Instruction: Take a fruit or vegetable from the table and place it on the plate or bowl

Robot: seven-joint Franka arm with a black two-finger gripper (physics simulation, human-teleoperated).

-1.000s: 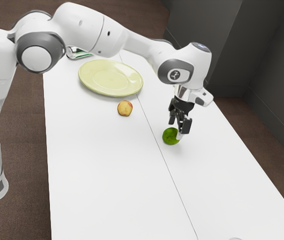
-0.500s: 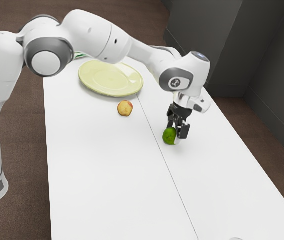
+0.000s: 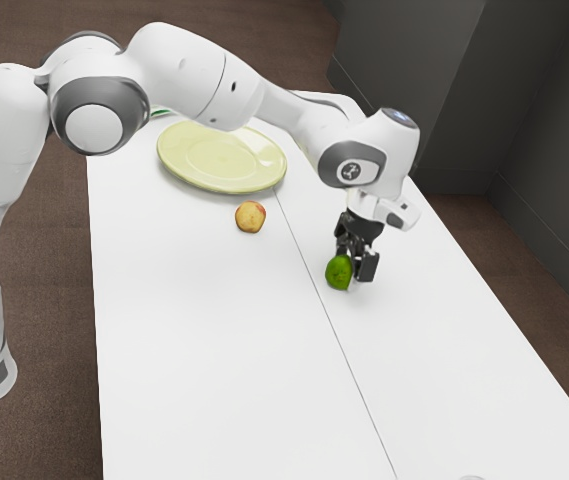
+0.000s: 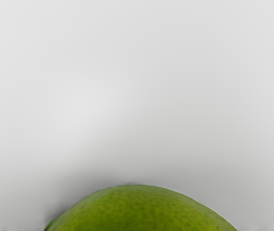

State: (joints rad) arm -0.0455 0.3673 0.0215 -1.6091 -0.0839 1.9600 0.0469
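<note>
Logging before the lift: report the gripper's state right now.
Gripper: down at the round green lime on the white table; open or closed on it cannot be told.

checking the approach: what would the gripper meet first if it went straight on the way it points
Most likely the green lime: the gripper points down at the table, and the lime lies right under it. Whether they already touch is unclear.
</note>
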